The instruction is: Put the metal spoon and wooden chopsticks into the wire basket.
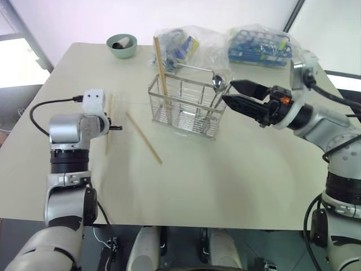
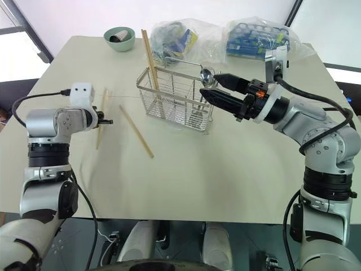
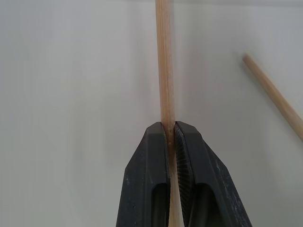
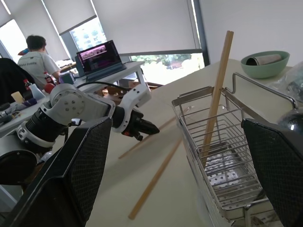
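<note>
Three wooden chopsticks (image 1: 143, 137) on view over a pale table (image 1: 225, 186): one standing upright and slightly tilted inside the wire basket (image 1: 186, 107) at its left end, one lying loose and diagonal on the tabletop between basket and left arm, one (image 3: 164, 71) pinched between the closed black fingers of the left gripper (image 3: 171, 142), lying along the table left of the loose stick. Metal spoon (image 1: 217, 83) standing in the basket's right end, bowl up. Right gripper (image 1: 240, 95) hovering just right of the basket, fingers spread wide, gripping nothing. Green bowl (image 1: 122, 46) at the table's far edge. Clear plastic bags (image 1: 259, 45) behind the basket. Person (image 4: 35, 56) seated far off beside a laptop (image 4: 98, 56), seen from the right wrist.
</note>
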`<move>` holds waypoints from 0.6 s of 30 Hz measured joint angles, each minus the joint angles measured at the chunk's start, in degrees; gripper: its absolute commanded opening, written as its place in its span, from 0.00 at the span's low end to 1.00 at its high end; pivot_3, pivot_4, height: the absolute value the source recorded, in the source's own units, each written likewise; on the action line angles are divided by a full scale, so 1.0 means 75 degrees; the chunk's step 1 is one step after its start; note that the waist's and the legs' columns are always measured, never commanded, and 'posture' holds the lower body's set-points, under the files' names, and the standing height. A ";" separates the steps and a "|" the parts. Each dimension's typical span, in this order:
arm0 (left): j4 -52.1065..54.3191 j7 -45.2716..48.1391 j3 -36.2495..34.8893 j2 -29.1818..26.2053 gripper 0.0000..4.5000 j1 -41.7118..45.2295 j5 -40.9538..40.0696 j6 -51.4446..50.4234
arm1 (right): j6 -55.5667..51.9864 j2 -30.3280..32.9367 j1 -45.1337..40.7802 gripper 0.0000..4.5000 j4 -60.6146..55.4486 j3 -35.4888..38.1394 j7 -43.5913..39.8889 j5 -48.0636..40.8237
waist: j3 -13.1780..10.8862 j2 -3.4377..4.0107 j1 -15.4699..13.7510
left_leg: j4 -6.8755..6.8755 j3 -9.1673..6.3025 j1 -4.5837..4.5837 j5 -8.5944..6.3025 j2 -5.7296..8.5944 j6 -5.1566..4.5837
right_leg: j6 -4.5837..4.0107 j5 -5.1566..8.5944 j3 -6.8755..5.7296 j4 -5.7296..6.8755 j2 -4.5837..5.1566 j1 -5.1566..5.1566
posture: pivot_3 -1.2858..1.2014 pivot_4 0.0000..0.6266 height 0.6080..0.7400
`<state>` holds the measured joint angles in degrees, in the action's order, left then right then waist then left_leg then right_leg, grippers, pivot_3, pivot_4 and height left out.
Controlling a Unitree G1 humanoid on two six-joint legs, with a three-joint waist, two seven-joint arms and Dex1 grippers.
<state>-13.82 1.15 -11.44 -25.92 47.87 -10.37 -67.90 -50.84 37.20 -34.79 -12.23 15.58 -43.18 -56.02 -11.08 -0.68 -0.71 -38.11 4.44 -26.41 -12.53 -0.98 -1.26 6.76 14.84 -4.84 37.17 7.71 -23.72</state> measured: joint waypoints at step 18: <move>0.1012 0.0500 -0.2607 0.1832 0.01 0.2739 -0.3481 0.4626 | -0.0325 0.0225 0.0015 1.00 -0.0046 0.0141 0.0361 -0.0232 | -0.0007 -0.0028 -0.0004 | -0.0012 0.0015 0.0006 0.0000 0.0005 -0.0004 | 0.0002 -0.0003 -0.0005 -0.0012 0.0000 0.0021 | 0.52 0.24 0.76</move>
<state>-6.23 4.90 -30.99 -12.18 68.41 -36.47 -33.20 -53.28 38.89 -34.68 -12.58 16.64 -40.47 -57.76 -11.13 -0.89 -0.74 -38.20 4.55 -26.36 -12.53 -0.94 -1.29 6.77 14.82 -4.87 37.08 7.71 -23.57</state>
